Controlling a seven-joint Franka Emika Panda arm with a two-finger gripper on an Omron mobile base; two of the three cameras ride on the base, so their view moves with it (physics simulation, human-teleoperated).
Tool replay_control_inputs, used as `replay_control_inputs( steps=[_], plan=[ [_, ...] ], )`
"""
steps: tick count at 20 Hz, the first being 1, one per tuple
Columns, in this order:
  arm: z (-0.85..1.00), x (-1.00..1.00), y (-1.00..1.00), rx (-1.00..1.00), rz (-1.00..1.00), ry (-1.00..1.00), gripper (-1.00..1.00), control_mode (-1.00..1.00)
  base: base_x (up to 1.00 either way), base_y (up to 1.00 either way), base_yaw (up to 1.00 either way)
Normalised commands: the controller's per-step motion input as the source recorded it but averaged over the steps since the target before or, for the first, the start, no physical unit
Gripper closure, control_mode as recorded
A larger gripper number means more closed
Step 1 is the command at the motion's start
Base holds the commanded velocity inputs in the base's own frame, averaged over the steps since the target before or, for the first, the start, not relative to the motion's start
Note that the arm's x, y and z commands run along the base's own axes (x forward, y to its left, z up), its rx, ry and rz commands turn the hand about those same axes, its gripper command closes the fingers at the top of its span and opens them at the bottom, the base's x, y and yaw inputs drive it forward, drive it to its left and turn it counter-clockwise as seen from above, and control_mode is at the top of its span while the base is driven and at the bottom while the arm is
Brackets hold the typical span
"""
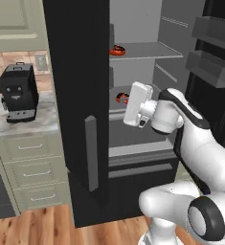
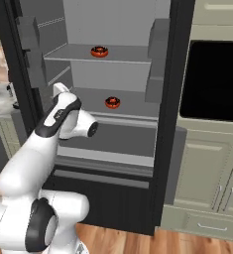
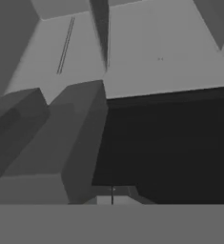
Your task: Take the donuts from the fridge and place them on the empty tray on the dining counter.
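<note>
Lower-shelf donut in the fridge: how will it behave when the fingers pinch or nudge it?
The lower donut lies flat on its shelf, so it probably slides rather than rolls if nudged. It looks small, likely light. The dark icing on top may smear or slip, so a pinch across the orange-red sides seems safer. Softness can't be judged from here.

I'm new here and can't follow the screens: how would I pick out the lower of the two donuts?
Find the tall black fridge standing open, grey inside. On its second shelf down sits the lower donut, a small orange-red ring with dark icing, just beyond the robot's white wrist. The upper donut, its twin, lies one shelf higher.
</note>
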Motion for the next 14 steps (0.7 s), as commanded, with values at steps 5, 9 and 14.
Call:
replay_control_inputs(
  steps=[5, 9, 14],
  plan=[
    [-0.06, 0.57, 0.17, 0.00, 0.26, 0.20, 1.00, -1.00, 0.00, 0.00, 0.00],
    [-0.15, 0.56, 0.46, 0.00, 0.19, 0.19, 1.00, -1.00, 0.00, 0.00, 0.00],
    [-0.41, 0.27, 0.60, 0.01, 0.23, 0.07, 1.00, -1.00, 0.00, 0.00, 0.00]
  ],
)
